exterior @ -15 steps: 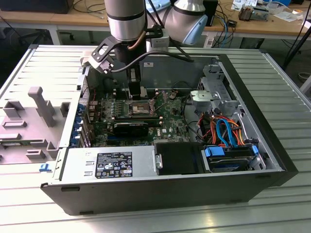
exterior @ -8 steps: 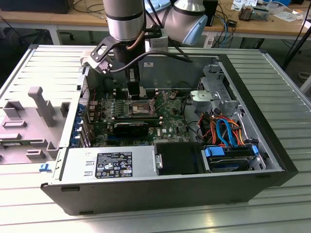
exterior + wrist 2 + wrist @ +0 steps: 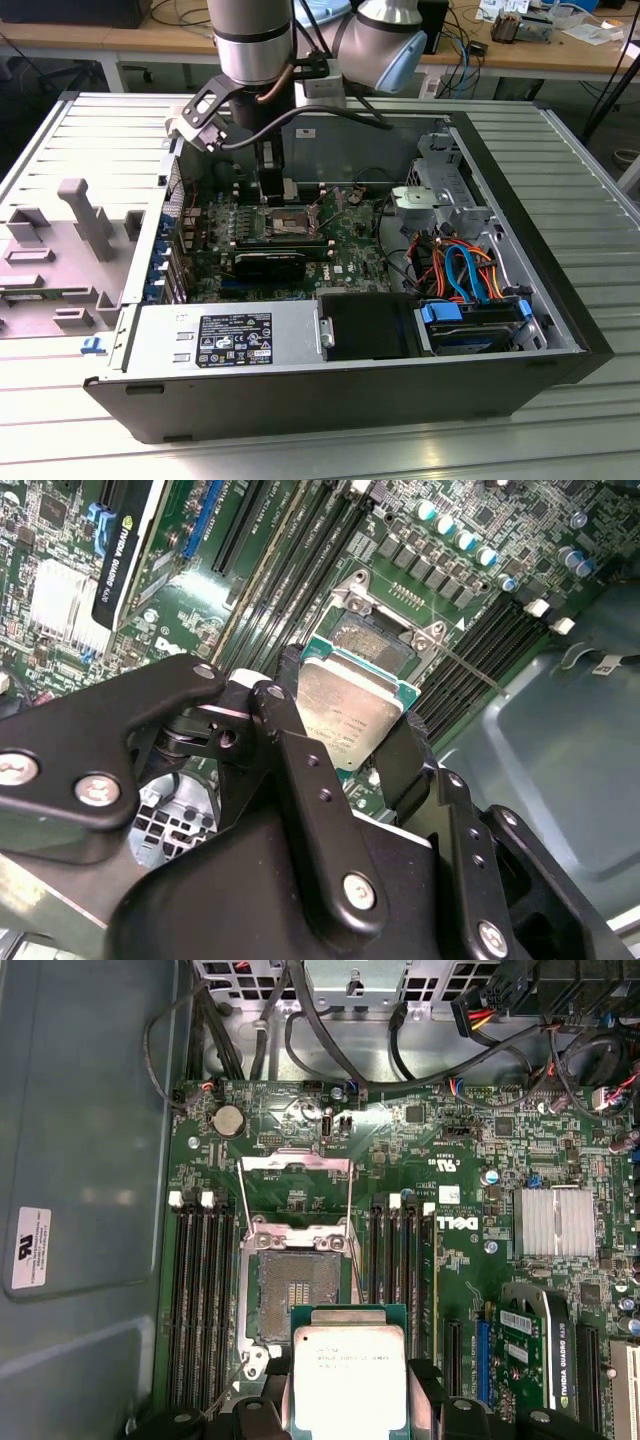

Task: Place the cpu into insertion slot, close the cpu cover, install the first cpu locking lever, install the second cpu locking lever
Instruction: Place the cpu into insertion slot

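First wrist view: gripper [image 3: 350, 1400] jaws pinching the chip [image 3: 350, 1365] by two opposite edges, metal top facing the camera. Chip hangs over the edge of the empty socket [image 3: 298, 1295], not seated. Cover [image 3: 290, 1162] stands flipped open beyond the socket, inside the open computer case [image 3: 330, 395].

gripper [image 3: 348, 1412]: you see its black fingers [image 3: 425, 1400] pressed against two opposite edges of the cpu.
cpu [image 3: 348, 1375]: its metal top faces you, it sits level, and it hides one edge of the insertion slot.
insertion slot [image 3: 298, 1290]: bare, with the dark contact field exposed.
cpu cover [image 3: 297, 1185]: swung open and lying back, on the side of the slot away from the cpu.
memory slots [image 3: 200, 1290]: long black rows flank the slot on both sides.
heatsink [image 3: 553, 1222]: silver fins, well apart from the slot.
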Robot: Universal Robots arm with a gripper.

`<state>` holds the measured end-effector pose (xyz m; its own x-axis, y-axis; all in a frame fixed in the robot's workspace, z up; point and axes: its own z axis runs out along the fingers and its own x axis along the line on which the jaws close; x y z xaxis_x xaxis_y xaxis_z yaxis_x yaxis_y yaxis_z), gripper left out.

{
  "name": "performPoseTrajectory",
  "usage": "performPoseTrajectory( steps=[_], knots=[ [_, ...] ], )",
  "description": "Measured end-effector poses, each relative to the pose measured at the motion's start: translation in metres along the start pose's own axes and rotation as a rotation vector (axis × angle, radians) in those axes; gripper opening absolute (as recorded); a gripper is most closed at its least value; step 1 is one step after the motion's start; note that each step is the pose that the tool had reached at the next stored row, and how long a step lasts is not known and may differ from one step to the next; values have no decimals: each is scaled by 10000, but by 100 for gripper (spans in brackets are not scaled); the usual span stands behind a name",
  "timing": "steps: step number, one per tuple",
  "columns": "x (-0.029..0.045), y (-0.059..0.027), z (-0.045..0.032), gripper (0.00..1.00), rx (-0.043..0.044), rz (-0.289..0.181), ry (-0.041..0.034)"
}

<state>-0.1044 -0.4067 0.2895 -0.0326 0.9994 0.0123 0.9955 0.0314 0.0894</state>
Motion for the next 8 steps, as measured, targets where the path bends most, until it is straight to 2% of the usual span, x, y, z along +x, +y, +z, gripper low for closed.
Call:
performPoseTrajectory(
  steps=[8],
  knots=[
    [1, -31, -1, 55, 0, 0, 0]
  ],
)
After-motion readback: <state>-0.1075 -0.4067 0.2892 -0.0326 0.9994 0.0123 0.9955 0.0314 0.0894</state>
